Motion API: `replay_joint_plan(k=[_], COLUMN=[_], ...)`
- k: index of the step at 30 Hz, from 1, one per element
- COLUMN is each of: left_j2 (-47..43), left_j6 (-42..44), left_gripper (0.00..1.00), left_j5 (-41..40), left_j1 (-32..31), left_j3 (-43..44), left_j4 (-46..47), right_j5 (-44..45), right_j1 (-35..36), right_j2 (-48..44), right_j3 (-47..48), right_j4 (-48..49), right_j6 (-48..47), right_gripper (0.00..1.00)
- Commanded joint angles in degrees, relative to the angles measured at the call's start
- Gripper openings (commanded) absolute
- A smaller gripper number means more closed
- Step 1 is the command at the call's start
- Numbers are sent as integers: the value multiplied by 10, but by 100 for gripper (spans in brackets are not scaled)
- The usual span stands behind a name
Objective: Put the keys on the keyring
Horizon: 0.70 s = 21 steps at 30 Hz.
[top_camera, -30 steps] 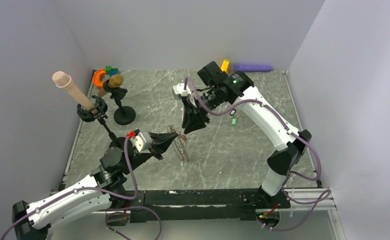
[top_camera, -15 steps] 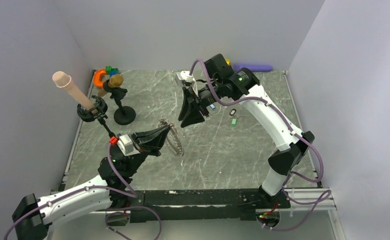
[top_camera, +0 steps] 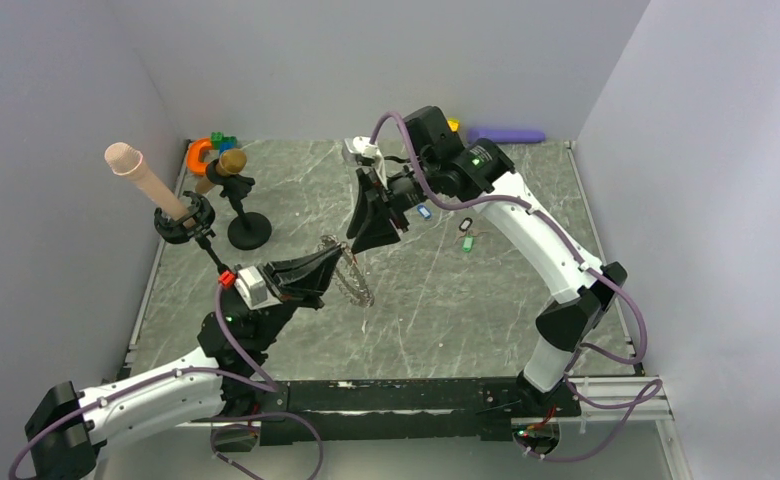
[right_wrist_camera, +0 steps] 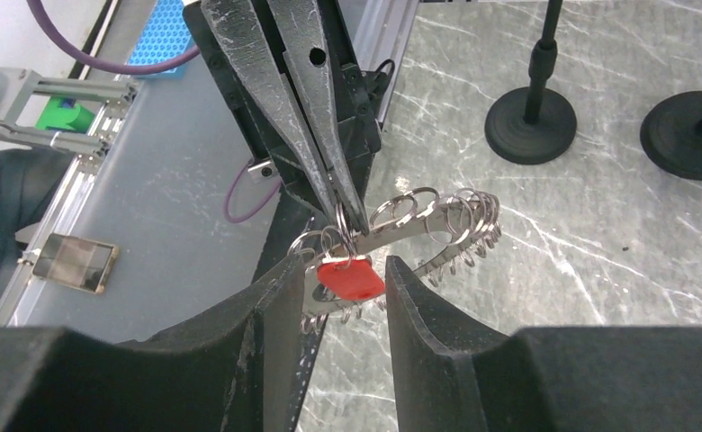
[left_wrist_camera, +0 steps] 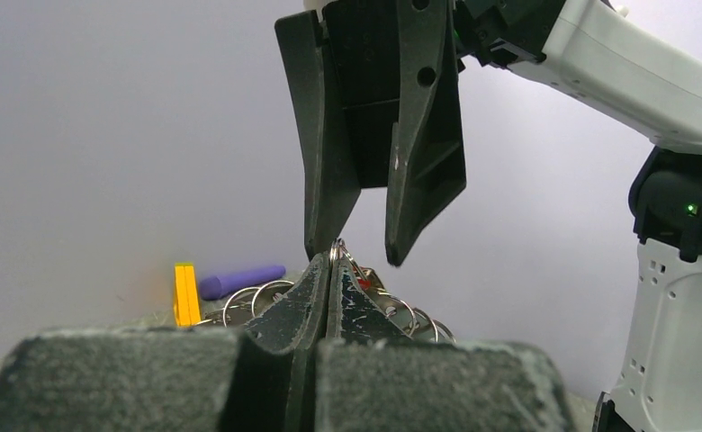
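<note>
- Looking from the top external view, the left gripper [top_camera: 338, 259] is pressed together on the keyring [top_camera: 354, 283] and holds it off the table [top_camera: 486, 300], with the loop drooping below the pinch. The right gripper [top_camera: 372, 240] stands spread just beside that pinch. The blue key [top_camera: 423, 211] and green key [top_camera: 466, 243] lie on the table near the right arm, well apart from the ring. So thin a hold on floppy chain could slip if it is bumped.
- From the left wrist view, the left fingertips pinch a single small ring. The right jaws are parted directly above it, and one tip is all but touching it. A careless retreat could hook a link and tug the ring free.
- From the right wrist view, the red key [right_wrist_camera: 352, 277] hangs between the spread right fingers, just beneath the pinch. Whether it is fully threaded I cannot tell. If it is not, it may drop off once nothing supports it.
</note>
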Motion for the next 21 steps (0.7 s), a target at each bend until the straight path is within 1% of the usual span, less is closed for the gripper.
replay_joint_plan(k=[1, 5, 8, 14, 19, 21], left_j2=[3, 2, -1, -10, -21, -25], left_j6=[7, 11, 12, 17, 24, 26], left_gripper=[0, 0, 0, 0, 0, 0], left_j5=[14, 18, 19, 20, 20, 20], left_j1=[0, 0, 0, 0, 0, 0], left_j3=[44, 50, 51, 52, 54, 55], left_j4=[18, 11, 8, -4, -19, -27], right_j5=[10, 19, 17, 31, 44, 44], right_j1=[9, 10, 9, 10, 10, 10], right_j2=[-2, -2, -4, -8, -10, -10], right_j3=[-5, -11, -17, -22, -26, -25], right_j4=[32, 40, 43, 35, 26, 20], right_j6=[28, 40, 44, 32, 21, 14], right_gripper=[43, 43, 39, 27, 14, 12])
